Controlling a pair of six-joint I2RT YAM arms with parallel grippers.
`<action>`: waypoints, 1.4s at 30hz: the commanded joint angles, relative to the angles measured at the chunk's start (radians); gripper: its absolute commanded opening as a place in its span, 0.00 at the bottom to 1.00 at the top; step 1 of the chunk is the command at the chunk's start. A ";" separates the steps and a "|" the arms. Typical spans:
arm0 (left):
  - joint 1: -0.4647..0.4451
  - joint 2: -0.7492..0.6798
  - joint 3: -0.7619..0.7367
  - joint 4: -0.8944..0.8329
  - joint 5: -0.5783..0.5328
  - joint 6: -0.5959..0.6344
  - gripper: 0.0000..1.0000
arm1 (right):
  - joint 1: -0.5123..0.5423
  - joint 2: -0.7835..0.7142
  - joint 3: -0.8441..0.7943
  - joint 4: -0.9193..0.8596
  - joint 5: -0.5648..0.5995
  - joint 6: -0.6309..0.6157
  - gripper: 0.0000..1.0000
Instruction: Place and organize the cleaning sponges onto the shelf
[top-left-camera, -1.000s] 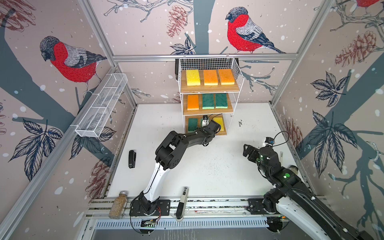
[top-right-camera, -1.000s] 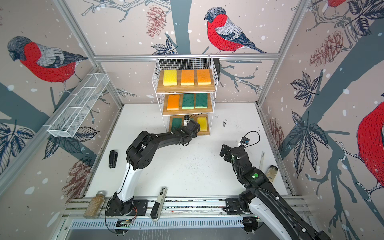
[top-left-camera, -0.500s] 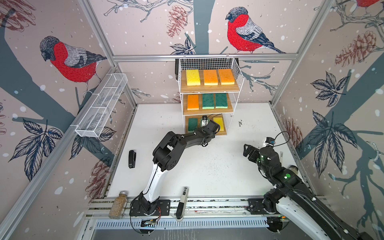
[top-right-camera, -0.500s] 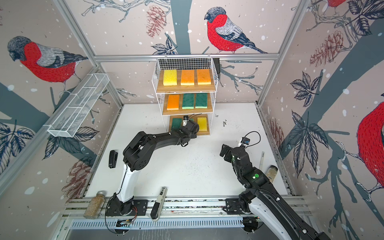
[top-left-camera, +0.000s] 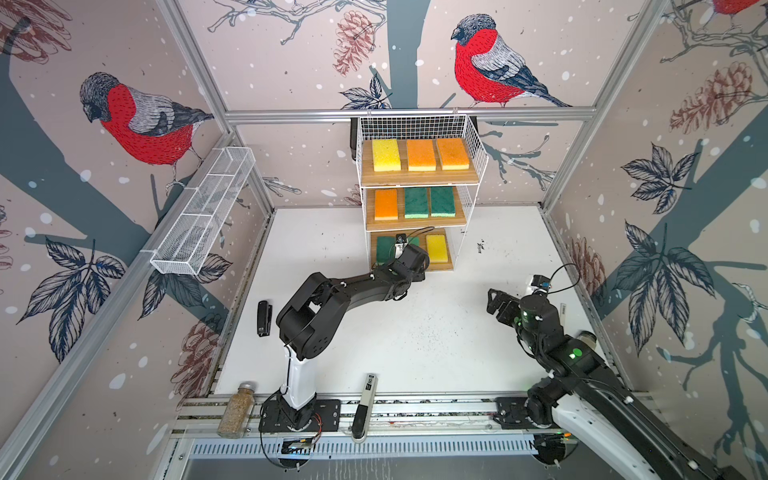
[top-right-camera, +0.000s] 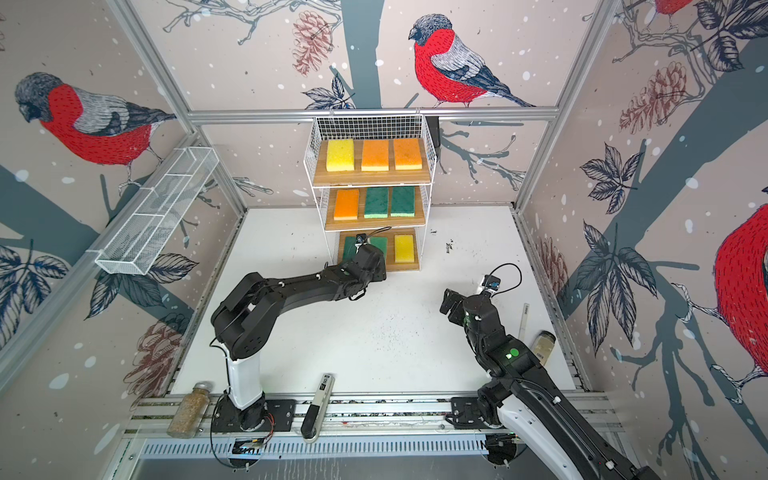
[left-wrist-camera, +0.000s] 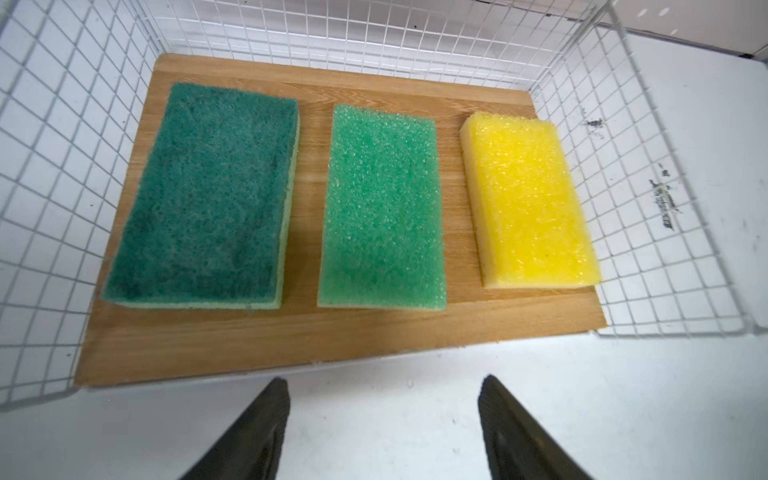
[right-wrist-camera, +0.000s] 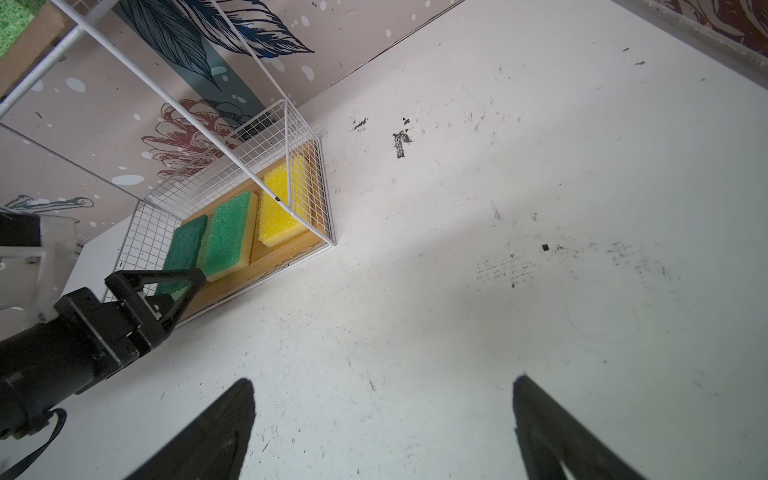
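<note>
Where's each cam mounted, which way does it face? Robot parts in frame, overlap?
Top views: high over the arm bases, looking down toward the shelf; left arm and right arm both show.
Left wrist: on the left arm, facing the bottom board; left gripper shows, open.
Right wrist: on the right arm, facing across the table toward the shelf; right gripper shows, open, and the left gripper.
Shared: every view shows the bottom yellow sponge.
</note>
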 joint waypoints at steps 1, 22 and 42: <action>-0.001 -0.058 -0.073 0.101 0.090 0.002 0.69 | 0.002 -0.004 0.005 0.006 -0.002 0.001 0.96; 0.019 -0.083 -0.594 1.007 0.343 -0.091 0.08 | -0.001 -0.025 -0.019 0.015 -0.006 -0.022 0.96; 0.064 0.038 -0.497 0.983 0.265 -0.091 0.10 | -0.001 -0.004 -0.048 0.052 -0.008 -0.027 0.97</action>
